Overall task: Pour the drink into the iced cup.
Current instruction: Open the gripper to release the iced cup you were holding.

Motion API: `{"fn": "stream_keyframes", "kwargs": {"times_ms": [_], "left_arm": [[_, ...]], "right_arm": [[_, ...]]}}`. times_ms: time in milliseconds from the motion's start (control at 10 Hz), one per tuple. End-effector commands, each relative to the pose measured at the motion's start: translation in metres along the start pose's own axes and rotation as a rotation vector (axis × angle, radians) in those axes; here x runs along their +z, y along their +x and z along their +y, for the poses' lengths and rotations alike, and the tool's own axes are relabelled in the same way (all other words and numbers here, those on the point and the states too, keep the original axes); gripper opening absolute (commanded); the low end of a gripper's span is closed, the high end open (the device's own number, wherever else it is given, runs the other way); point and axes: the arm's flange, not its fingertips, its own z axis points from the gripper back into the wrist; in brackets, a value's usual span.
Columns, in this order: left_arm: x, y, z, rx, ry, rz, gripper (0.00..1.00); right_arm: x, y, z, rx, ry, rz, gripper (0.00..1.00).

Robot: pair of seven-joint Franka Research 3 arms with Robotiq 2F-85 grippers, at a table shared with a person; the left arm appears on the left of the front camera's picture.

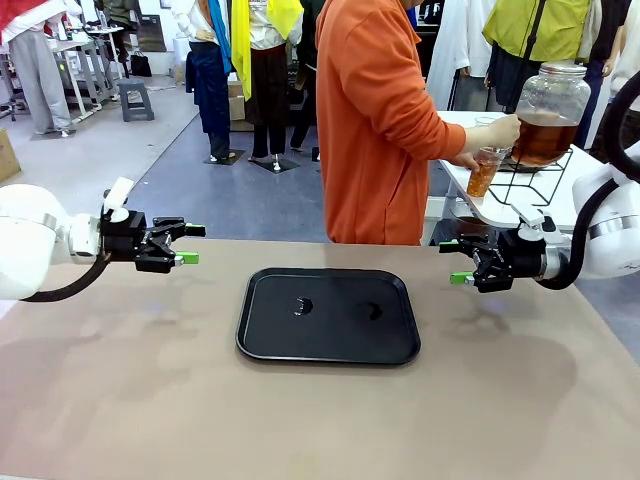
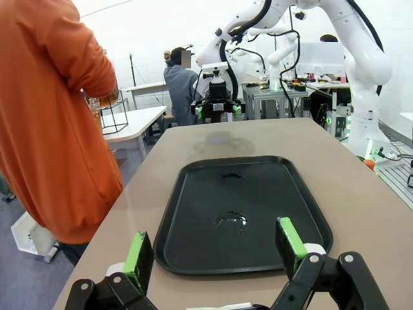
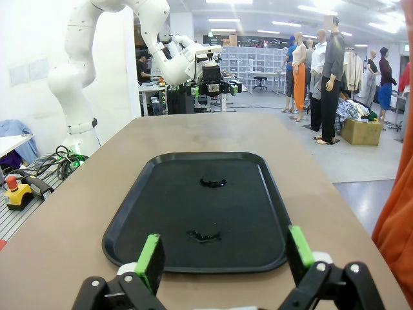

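Desk (image 1: pixel 120 400) surface, tan and bare at the near edge, carries 1 black tray (image 1: pixel 262 345) at its middle, with 2 small wet smears on the tray floor. Just beyond the tray's short sides hang the 2 arms, both above the desk and touching nothing. The left end effector (image 1: pixel 190 244) points toward the tray with its green pads spread wide and nothing between them; the left wrist view shows the same wide gap framing the tray's near rim. The right end effector (image 1: pixel 455 262) mirrors it from the other side, fingers also wide apart and empty.

Farther off, past the desk's far edge, a person in an orange top (image 1: pixel 375 120) stands turned toward a white side table (image 1: pixel 580 205). The person's hand (image 1: pixel 500 130) is at a large glass dispenser jar (image 1: pixel 550 110) on a black wire stand (image 1: pixel 535 180), and the drink (image 1: pixel 545 135) fills its lower half. Another hand holds a clear plastic cup (image 1: pixel 484 172), partly filled with amber liquid, beneath the jar.
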Motion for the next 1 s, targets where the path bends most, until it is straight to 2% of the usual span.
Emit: {"fn": "stream_keyframes", "kwargs": {"times_ms": [0,900], "left_arm": [[-0.0014,0.0013,0.0000,0.006,0.003,-0.006,1.00],[-0.0014,0.0013,0.0000,0.006,0.003,-0.006,1.00]], "right_arm": [[-0.0008,0.0025,-0.0004,-0.002,0.001,0.001,1.00],[-0.0008,0.0025,-0.0004,-0.002,0.001,0.001,1.00]]}}
